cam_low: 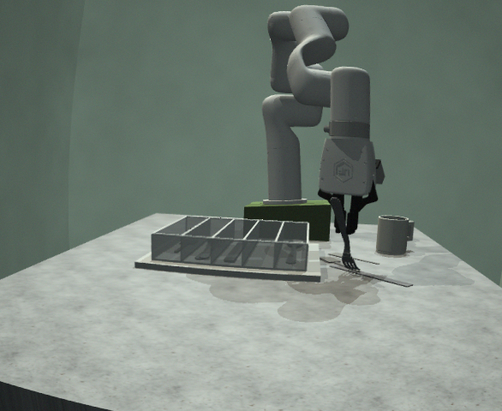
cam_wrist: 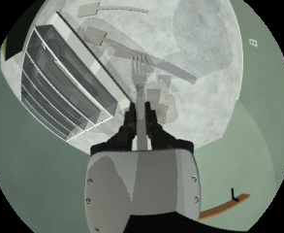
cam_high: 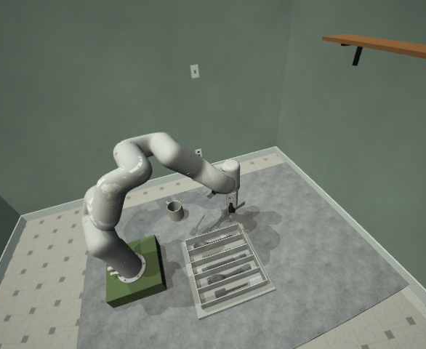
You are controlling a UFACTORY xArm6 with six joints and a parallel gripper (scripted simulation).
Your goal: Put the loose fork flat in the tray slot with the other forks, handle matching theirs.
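Observation:
My gripper [cam_low: 347, 226] is shut on the loose fork [cam_low: 345, 241], gripping it by the handle. The fork hangs nearly upright with its tines down, just off the right side of the tray [cam_low: 229, 244]. The tines [cam_low: 351, 264] are close over the counter and over a long flat utensil [cam_low: 372, 276]; I cannot tell whether they touch. In the wrist view the fork [cam_wrist: 140, 77] points away from the fingers, with the tray [cam_wrist: 67, 84] to the left. From above, the gripper [cam_high: 230, 207] is just beyond the tray [cam_high: 228, 265]. The tray slots hold cutlery too small to tell apart.
A grey mug [cam_low: 391, 234] stands to the right of the gripper and also shows from above [cam_high: 174, 210]. A small spatula-like utensil [cam_high: 197, 225] [cam_low: 354, 258] and a thin rod lie on the counter between mug and tray. The arm's green base [cam_high: 136, 270] stands beside the tray.

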